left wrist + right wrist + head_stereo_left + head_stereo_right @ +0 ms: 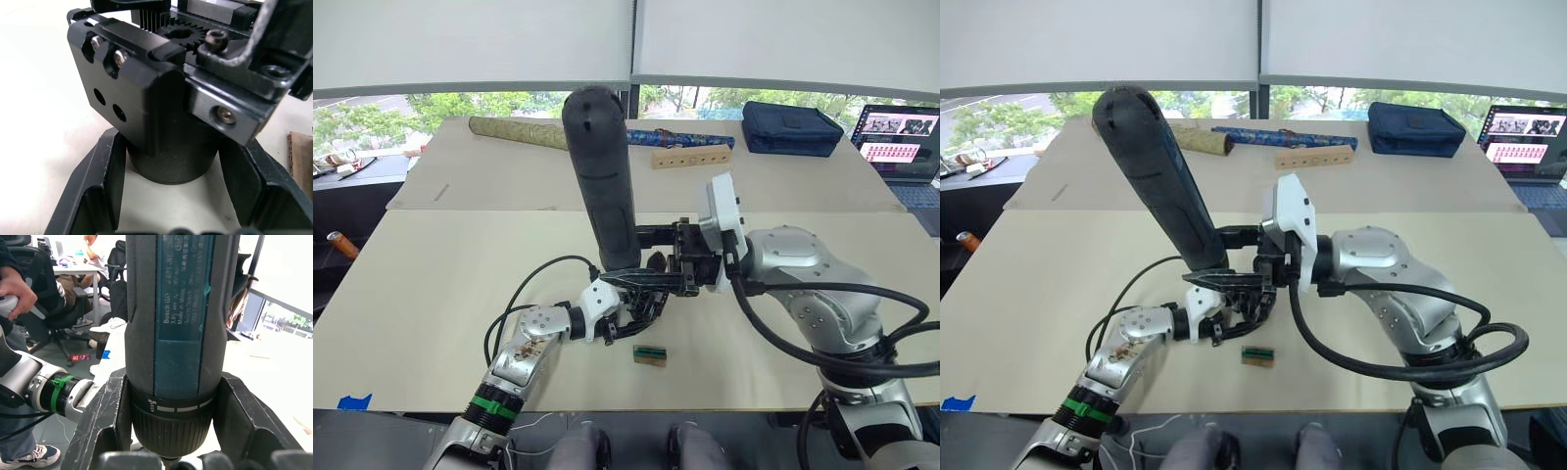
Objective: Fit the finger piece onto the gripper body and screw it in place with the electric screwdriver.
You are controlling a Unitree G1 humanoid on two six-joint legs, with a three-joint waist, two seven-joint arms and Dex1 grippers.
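Note:
The electric screwdriver, a thick dark cylinder, stands nearly upright over the table's middle with its rounded end up. My right gripper is shut on its lower end, the fingers clamped either side of the chuck collar. Just below it my left gripper is shut on the gripper body, its fingers pressing the round base. A black pointed finger juts sideways from my right gripper. The screwdriver's bit is hidden.
A small wooden block with a green top lies near the table's front edge. At the back lie a gold rolled tube, a blue one, a drilled wooden strip, a dark bag and a laptop. A person's hand shows in my right wrist view.

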